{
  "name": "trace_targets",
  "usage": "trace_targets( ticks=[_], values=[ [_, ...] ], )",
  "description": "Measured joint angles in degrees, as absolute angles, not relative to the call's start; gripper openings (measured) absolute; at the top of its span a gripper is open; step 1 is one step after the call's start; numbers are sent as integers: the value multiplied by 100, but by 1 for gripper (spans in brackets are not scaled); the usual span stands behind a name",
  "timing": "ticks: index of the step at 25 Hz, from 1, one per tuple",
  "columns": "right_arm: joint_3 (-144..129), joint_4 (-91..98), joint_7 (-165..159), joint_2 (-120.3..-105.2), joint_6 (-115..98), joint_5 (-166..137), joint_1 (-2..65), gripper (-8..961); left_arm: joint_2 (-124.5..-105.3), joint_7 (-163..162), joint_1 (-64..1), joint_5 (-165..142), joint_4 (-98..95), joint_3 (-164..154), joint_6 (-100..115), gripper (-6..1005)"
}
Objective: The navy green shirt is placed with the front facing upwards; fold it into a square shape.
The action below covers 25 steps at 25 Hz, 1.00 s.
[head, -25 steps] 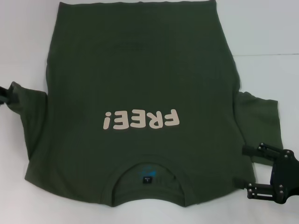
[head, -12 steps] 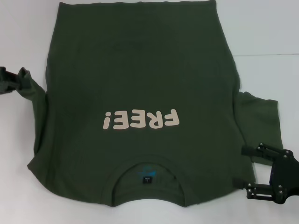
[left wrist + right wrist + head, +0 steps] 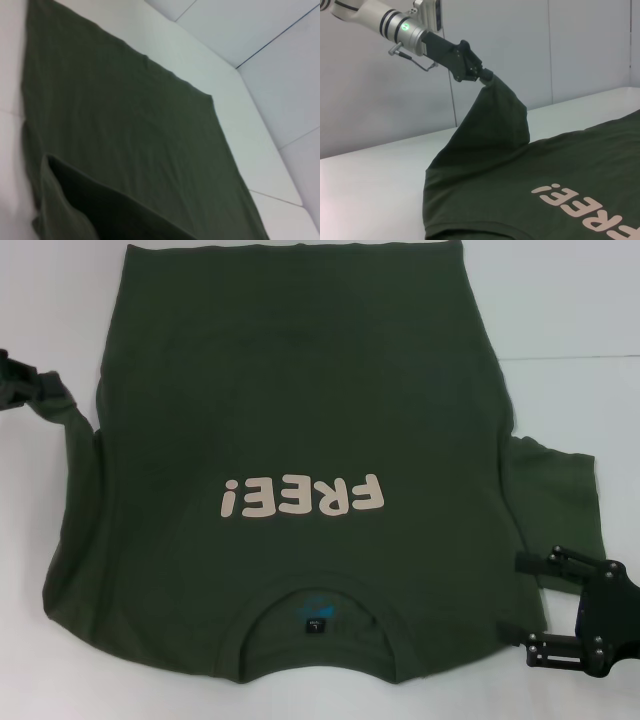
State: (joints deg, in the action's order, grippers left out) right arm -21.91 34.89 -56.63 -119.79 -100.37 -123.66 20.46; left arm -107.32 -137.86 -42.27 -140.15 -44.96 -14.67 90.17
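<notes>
The navy green shirt [image 3: 300, 390] lies front up on the white table, its collar [image 3: 318, 592] nearest me and the cream "FREE!" lettering [image 3: 302, 498] reading upside down. At the table's left, my left gripper [image 3: 38, 390] is shut on the tip of the left sleeve [image 3: 70, 425]. In the right wrist view the left gripper [image 3: 482, 75] holds that sleeve [image 3: 495, 115] raised clear of the table, the cloth hanging in a cone. My right gripper [image 3: 522, 602] stands open at the shirt's near right shoulder, just below the flat right sleeve [image 3: 560, 500].
The shirt covers most of the white table [image 3: 570, 330]. Bare table shows on both sides and at the far right. In the left wrist view the shirt body [image 3: 125, 130] lies flat below, with white wall panels [image 3: 260, 30] beyond the table.
My left gripper has carried the left sleeve farther from me, and the shirt's near left edge has spread a little outward. The right gripper has hardly moved.
</notes>
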Motion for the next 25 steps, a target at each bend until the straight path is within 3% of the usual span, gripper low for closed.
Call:
trace_targets(
  ticks=[6,20,25],
  values=[
    [-2200,3482,-5667,-11979,-10037,-12366,2048,906,-10899,-13801,-4279,-13807,-4433,-1640,9005,-2],
    [-2188,3432,-5668,-11979,-10032,-12366,2074,904,-11741,-13613,-4223,-13555,-4196,-2268,7995,4],
    [-2176,3420,-5668,-11979,-10028,-12366,2094,904,-11852,-13333,-4193,-13186,-3595,-2258,7579,11]
  ],
)
